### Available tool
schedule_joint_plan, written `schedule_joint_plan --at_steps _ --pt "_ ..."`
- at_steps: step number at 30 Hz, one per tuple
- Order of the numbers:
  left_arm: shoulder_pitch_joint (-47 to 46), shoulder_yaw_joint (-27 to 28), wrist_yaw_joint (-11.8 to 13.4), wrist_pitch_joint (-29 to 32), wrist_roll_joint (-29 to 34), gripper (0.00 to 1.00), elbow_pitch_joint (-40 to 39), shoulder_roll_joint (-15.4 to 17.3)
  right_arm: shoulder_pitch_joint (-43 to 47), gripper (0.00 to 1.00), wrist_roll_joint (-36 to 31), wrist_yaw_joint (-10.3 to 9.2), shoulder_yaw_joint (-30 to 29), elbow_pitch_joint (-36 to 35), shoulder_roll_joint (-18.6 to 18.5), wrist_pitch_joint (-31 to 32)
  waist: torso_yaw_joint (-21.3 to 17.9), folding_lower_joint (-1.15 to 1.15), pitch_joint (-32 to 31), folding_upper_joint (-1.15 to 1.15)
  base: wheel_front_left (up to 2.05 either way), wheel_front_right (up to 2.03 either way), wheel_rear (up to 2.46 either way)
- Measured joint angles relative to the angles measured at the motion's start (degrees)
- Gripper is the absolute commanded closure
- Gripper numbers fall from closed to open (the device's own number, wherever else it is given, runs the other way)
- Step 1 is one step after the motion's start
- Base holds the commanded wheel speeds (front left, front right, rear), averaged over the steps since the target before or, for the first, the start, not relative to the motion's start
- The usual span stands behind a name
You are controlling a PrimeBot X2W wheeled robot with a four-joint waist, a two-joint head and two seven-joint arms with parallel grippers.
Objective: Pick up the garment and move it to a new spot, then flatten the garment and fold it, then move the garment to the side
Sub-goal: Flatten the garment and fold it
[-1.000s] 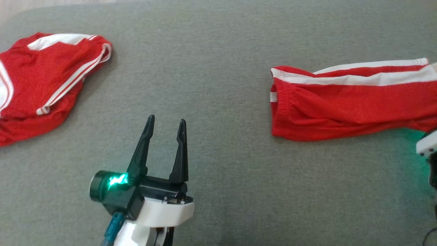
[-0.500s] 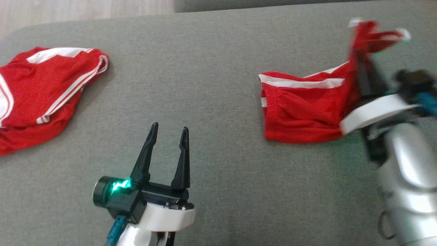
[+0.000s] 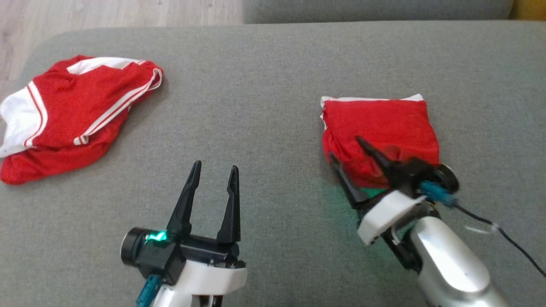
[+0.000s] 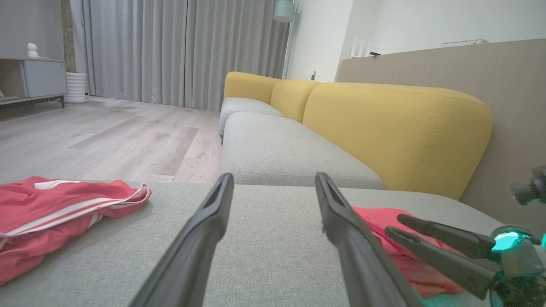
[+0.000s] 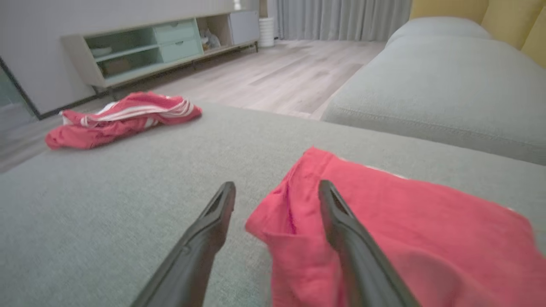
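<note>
At six to seven o'clock in the head view, closest to the robot, the left hand (image 3: 215,166) hangs over bare grey sofa seat (image 3: 264,106) with its two fingers spread and nothing between them. Over at four o'clock the right hand (image 3: 345,147) reaches in low, its fingers likewise apart; in its own wrist view one finger lies over the near corner of the folded garment (image 3: 384,123) and the other stands over grey fabric just beside it, so the cloth's edge sits between them unpinched. That garment lies at about three o'clock, a compact red square with a thin white hem showing along its far edge. By my reading, the fold is done and only the move to the side is left (though the near corner looks a little rumpled). The next move calls for closing on every layer at that corner, then dragging or lifting gently so the stack doesn't fall open. Farther off, at ten o'clock, a second garment (image 3: 76,115), red with white stripes, lies crumpled near the seat's edge, with wooden floor (image 3: 128,13) beyond. The count: two hands, two red garments, one seat.
</note>
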Motion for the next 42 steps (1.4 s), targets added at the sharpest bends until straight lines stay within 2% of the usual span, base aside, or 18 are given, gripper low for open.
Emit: schedule_joint_plan --at_steps 3,9,12,13,17,20,25,31,34,37,40,42 --pt "0.5 0.1 0.0 0.0 0.0 0.0 0.0 0.0 1.9 0.0 0.5 0.0 -2.9 -1.5 0.0 -1.3 0.2 0.0 -0.7 0.0 0.0 0.0 0.0" --pt "3.4 0.8 0.3 0.0 0.0 0.0 -0.1 0.0 9.5 0.0 0.2 0.0 -14.1 -7.3 0.4 -4.2 0.6 0.0 -2.5 0.0 0.0 0.0 0.0" --pt "3.7 1.4 0.3 0.0 0.0 0.0 -0.4 0.0 11.5 0.02 -0.6 0.0 -16.4 -9.2 1.0 -5.1 0.4 -0.01 -3.2 0.0 0.0 0.0 0.0" --pt "3.8 1.6 0.3 0.0 0.0 0.0 -0.5 0.0 11.8 1.0 -0.8 0.0 -16.9 -9.5 1.0 -5.5 0.3 -0.01 -3.3 0.0 0.0 0.0 0.0" --pt "4.4 1.6 0.2 0.0 0.0 0.0 -0.6 0.0 11.5 1.0 -0.8 0.0 -17.5 -8.0 1.1 -6.1 0.7 -0.01 -3.0 0.0 0.0 0.0 0.0" --pt "4.3 1.5 0.2 0.0 0.0 0.0 -0.6 0.0 8.5 1.0 -0.8 0.0 -17.2 -3.5 1.2 -6.1 1.4 0.0 -2.3 0.0 0.0 0.0 0.0" --pt "4.0 0.7 0.2 0.0 -0.8 0.0 -0.6 0.0 -1.6 1.0 -0.8 0.0 -12.4 8.1 2.0 -6.6 3.7 0.0 -1.0 0.0 0.0 0.0 0.0" --pt "2.4 -0.2 0.6 0.0 -1.6 0.0 -0.5 0.0 -2.4 1.0 0.3 0.0 -6.8 16.4 3.6 -7.1 5.6 0.0 0.6 0.0 0.0 0.0 0.0" --pt "1.9 -0.3 1.0 0.0 -1.6 0.0 -0.6 0.0 -2.3 1.0 2.3 0.0 -1.7 15.9 4.0 -7.1 5.9 0.01 1.2 0.0 0.0 0.0 0.0" --pt "1.9 -0.3 1.0 0.0 -1.6 0.0 -0.6 0.0 -1.1 1.0 3.8 0.0 2.6 11.6 4.3 -7.1 5.7 0.0 1.4 0.0 0.0 0.0 0.0" --pt "1.9 -0.2 1.0 0.0 -1.6 0.0 -0.6 0.0 1.3 1.0 5.4 0.0 5.3 6.2 4.0 -7.2 5.3 0.0 1.2 0.0 0.0 0.0 0.0" --pt "1.9 -0.2 1.0 0.0 -1.6 0.0 -0.6 0.0 3.3 1.0 5.7 0.0 5.0 2.3 3.5 -7.2 5.1 0.0 1.0 0.0 0.0 0.0 0.0"
